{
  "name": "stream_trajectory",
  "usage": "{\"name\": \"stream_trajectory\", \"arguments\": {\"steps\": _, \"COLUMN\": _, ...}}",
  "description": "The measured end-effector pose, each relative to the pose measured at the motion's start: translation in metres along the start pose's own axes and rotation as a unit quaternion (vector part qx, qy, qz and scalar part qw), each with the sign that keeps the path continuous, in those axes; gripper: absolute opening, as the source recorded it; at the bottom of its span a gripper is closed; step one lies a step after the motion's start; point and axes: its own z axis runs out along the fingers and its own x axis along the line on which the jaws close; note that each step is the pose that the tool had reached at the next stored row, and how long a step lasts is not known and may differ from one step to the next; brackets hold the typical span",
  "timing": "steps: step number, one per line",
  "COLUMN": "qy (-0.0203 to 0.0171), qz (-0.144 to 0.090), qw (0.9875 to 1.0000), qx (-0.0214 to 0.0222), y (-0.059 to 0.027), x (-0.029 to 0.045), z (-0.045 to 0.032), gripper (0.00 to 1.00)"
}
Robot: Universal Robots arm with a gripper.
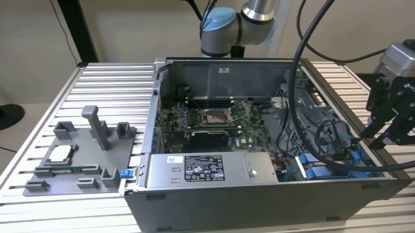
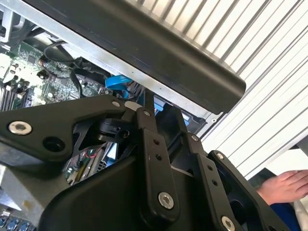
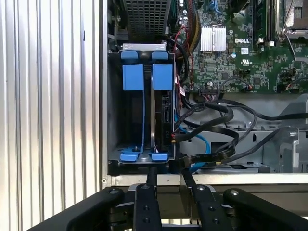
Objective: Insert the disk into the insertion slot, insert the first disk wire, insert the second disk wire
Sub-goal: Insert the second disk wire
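I judge the disk (image 3: 162, 77) seated, wires (image 3: 211, 155) loose beside it. My gripper (image 3: 167, 169) hangs spread, empty; pinching one needs precision.

One computer case (image 1: 259, 206), two blue caddies (image 3: 133, 77), one power supply (image 1: 207, 171).

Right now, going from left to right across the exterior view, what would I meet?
grey fixture plate → grey labelled power-supply box → blue disk caddies → robot's black fingers
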Motion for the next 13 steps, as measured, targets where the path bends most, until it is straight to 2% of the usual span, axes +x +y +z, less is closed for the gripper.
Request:
{"name": "stream_trajectory", "arguments": {"steps": 10, "qy": 0.0001, "qz": 0.0, "qw": 1.0, "qx": -0.0004, "y": -0.0001, "x": 0.0, "z": 0.0023, "gripper": 1.0}}
{"name": "stream_trajectory", "arguments": {"steps": 13, "qy": 0.0, "qz": 0.0, "qw": 1.0, "qx": -0.0009, "y": 0.0006, "x": -0.0024, "z": 0.0031, "gripper": 1.0}}
